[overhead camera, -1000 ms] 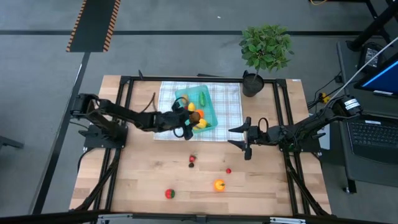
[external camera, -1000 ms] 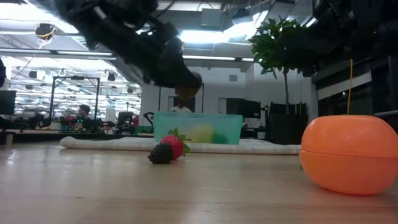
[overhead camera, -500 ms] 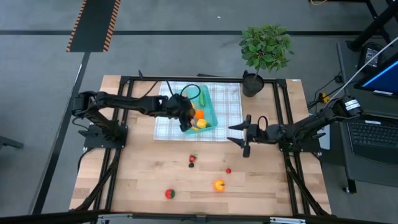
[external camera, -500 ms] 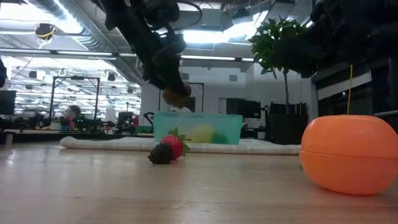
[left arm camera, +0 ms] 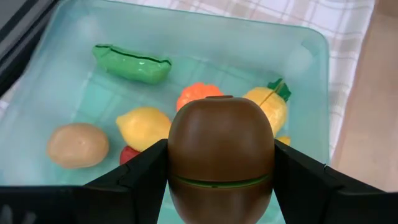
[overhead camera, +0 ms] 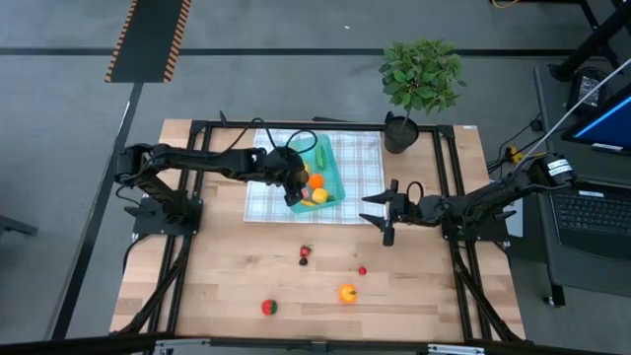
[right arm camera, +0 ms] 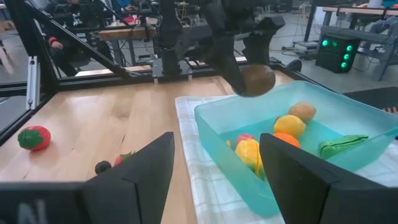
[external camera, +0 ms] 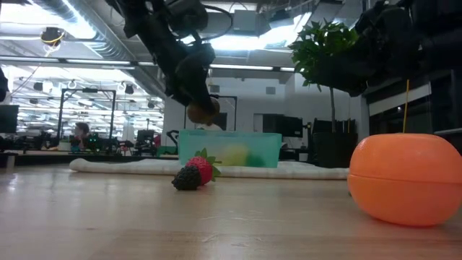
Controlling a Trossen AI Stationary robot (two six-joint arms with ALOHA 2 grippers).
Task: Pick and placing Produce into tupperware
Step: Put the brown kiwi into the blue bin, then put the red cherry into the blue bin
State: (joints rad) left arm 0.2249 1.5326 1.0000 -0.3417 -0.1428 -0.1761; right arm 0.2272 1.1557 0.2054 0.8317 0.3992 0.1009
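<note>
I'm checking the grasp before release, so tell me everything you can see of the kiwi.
The kiwi is a smooth, glossy brown plastic egg shape with a thin green seam around its lower part. The left gripper is shut on it, a dark finger pressing on each side. It hangs in the air above the tupperware, over the lemon and orange, touching only the fingers.
</note>
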